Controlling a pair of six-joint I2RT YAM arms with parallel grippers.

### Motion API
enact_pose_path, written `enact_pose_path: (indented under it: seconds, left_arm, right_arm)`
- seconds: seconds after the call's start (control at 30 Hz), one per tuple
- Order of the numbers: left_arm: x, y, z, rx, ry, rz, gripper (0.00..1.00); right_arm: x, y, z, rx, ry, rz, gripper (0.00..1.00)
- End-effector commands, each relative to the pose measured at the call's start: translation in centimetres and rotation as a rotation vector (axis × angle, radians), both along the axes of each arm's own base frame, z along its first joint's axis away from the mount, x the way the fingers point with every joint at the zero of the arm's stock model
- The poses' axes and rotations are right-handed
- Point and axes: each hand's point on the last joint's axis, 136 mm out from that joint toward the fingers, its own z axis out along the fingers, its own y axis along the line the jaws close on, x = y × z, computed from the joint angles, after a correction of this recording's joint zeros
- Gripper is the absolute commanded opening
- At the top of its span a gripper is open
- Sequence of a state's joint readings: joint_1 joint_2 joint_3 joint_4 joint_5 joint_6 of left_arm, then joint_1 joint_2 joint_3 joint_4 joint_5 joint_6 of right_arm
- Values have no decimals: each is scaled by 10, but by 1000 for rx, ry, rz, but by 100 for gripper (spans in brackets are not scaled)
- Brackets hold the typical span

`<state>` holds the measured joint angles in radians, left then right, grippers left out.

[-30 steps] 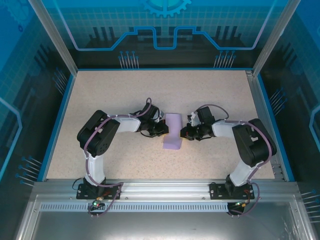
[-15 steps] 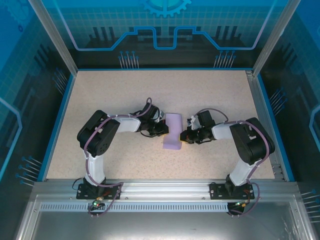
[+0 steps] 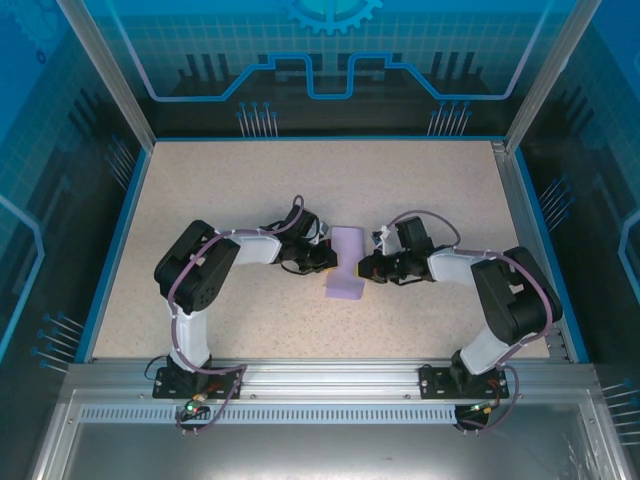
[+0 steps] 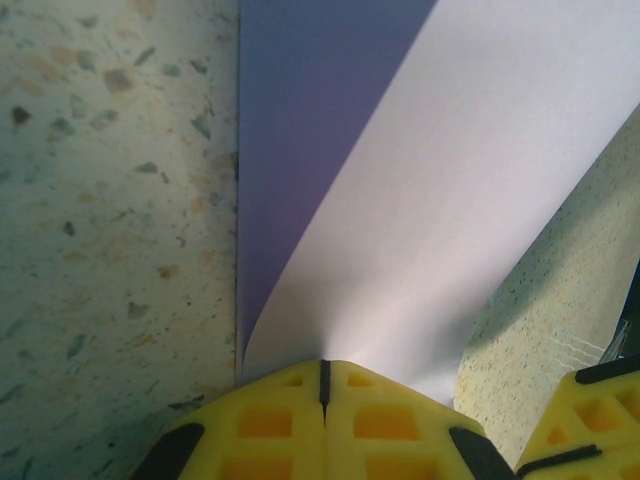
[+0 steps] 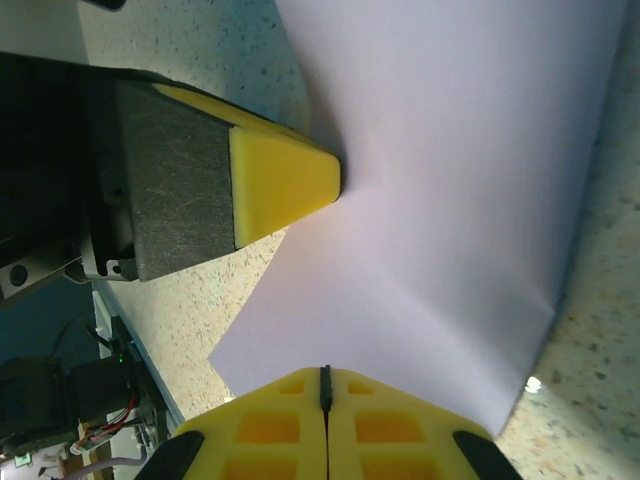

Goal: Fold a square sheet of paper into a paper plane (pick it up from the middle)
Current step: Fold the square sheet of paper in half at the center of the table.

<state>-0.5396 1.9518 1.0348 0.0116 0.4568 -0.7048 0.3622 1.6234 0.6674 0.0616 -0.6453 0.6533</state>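
Speckled beige tabletop (image 3: 220, 180), blue rim (image 3: 108, 255). Aluminium rail (image 3: 320, 375) along near edge. Blue circuit-pattern back panel (image 3: 330, 50).

Bright, even light is falling on the table (image 3: 220, 190); top view reading sharp. Left wrist: shadow is darkening the square sheet of paper (image 4: 430, 200) along its left.

cropped by the top edge in both wrist views: the square sheet of paper (image 4: 430, 170). near rim tucked out of sight behind the left gripper (image 4: 322, 378).
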Motion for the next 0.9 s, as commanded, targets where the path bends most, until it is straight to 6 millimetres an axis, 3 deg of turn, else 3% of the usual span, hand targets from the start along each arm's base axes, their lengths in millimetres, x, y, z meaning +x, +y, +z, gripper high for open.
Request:
enact_pose_path:
  seconds: [0.0,0.3,0.37,0.6,0.73,0.87]
  left_arm:
    - [-15,11,-27,92,73,-2,0]
    - [-15,11,-27,92,75,-3,0]
    - [-16,12,-27,93,77,-3,0]
    - [-17,12,-27,92,78,-3,0]
    - [-16,11,-26,91,76,-4,0]
    - [-16,12,-26,92,75,-4,0]
  right_arm:
    - [-14,1,-13,-2,45,26,5]
    - [-32,-12,-51,-96,126,23,5]
    - [-31,-12,-48,-94,119,23,5]
    - [-26,4,-5,-27,26,61,6]
    - [-32,5,-8,-33,32,68,5]
    - [-41,-3,-29,-84,72,58,5]
